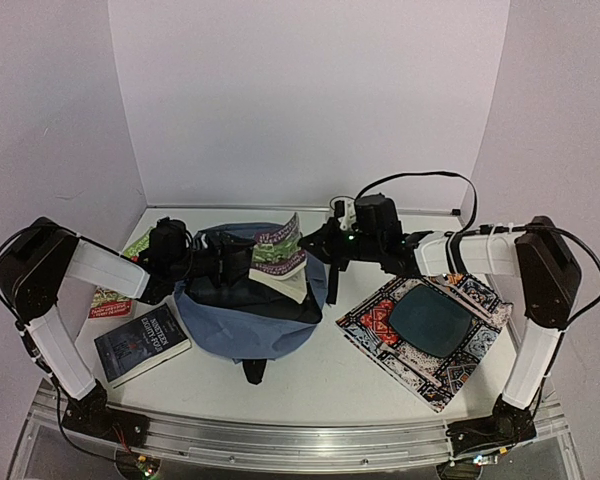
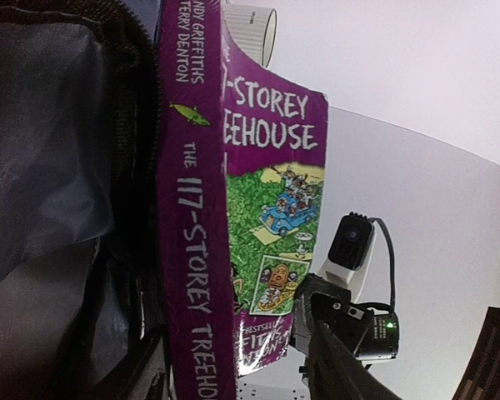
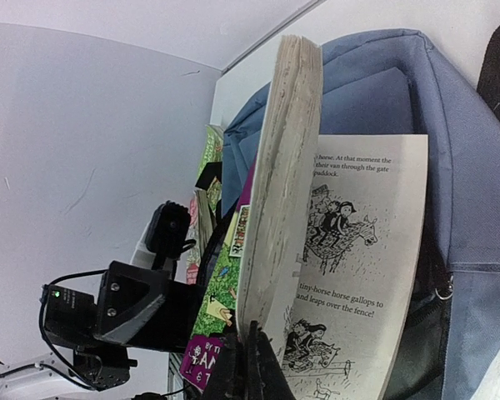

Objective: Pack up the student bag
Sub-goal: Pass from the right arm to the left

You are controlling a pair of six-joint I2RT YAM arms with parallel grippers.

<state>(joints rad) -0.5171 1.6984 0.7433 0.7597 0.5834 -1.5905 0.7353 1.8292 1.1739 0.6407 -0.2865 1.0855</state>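
Note:
The slate-blue student bag (image 1: 242,330) lies mid-table with its mouth open; its dark lining (image 2: 50,208) fills the left of the left wrist view, and its blue fabric (image 3: 454,150) shows in the right wrist view. A purple and green paperback, "The 117-Storey Treehouse" (image 1: 280,250), stands tilted over the bag's mouth. My right gripper (image 3: 252,371) is shut on the book's lower edge (image 3: 287,183); one page hangs loose. My left gripper (image 1: 232,265) is at the bag's mouth, jaws apart, with the book's spine (image 2: 192,217) between its fingers (image 2: 346,367).
A dark blue book (image 1: 140,343) lies at the front left. Another red and green book (image 1: 110,297) lies under my left arm. A patterned cloth mat (image 1: 460,365) with a dark teal pad (image 1: 430,320) lies on the right. White walls close the back and sides.

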